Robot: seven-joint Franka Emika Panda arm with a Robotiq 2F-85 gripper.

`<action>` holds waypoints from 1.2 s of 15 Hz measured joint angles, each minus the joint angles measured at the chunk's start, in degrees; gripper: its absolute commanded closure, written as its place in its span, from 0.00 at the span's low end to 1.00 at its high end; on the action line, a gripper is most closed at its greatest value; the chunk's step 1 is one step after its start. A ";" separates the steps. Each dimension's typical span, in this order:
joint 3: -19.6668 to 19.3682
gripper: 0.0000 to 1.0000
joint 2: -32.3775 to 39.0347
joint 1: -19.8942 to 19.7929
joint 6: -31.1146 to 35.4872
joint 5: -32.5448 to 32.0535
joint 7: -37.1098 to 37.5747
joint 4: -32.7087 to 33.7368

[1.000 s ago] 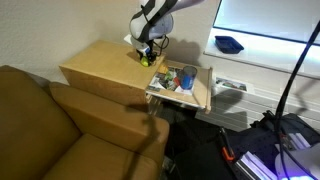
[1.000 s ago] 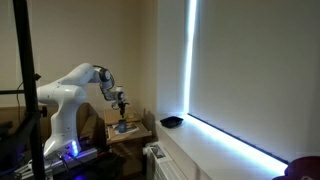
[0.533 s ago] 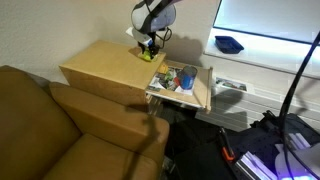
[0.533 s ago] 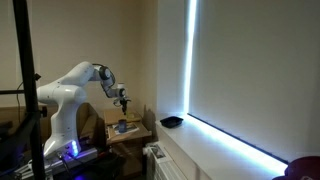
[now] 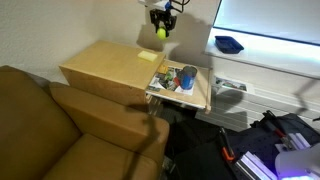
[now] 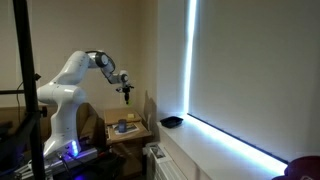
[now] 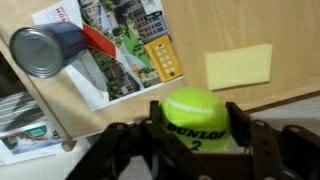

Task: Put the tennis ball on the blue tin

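Observation:
My gripper [image 7: 195,125] is shut on the yellow-green tennis ball [image 7: 195,118], which fills the space between the fingers in the wrist view. In an exterior view the ball [image 5: 161,30] hangs well above the wooden table [image 5: 105,65], held by the gripper [image 5: 162,24]. The gripper [image 6: 128,93] also shows raised in the air in the exterior view from the side. The blue tin [image 7: 48,50] stands upright on a printed sheet at the upper left of the wrist view, below and to the side of the ball. It also shows on the tray [image 5: 188,77].
A flat pale yellow square patch [image 7: 239,67] lies on the table. A printed magazine sheet [image 7: 125,45] and a red strip [image 7: 97,41] lie by the tin. A dark blue bowl [image 5: 228,44] sits on the windowsill. A brown sofa [image 5: 60,135] stands in front of the table.
The arm has lifted from the tabletop, carrying the tennis ball up and slightly toward the tray side. The tin and patch have not moved.

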 measured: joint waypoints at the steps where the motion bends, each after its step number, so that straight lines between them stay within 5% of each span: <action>1: 0.00 0.59 -2.33 -0.43 -0.39 -0.17 0.00 -2.83; 6: 0.94 0.59 -10.73 -2.46 1.65 1.80 1.34 -18.01; 11: 2.51 0.59 -16.52 -4.18 10.91 6.85 4.36 -33.22; 12: 2.56 0.34 -17.82 -4.28 12.98 6.97 5.07 -35.77; 15: 2.56 0.34 -21.48 -4.36 17.59 6.97 6.58 -41.35; 16: 2.57 0.59 -22.23 -4.36 17.70 6.97 6.64 -42.04; 18: 2.62 0.59 -22.63 -4.39 17.67 6.83 6.65 -42.27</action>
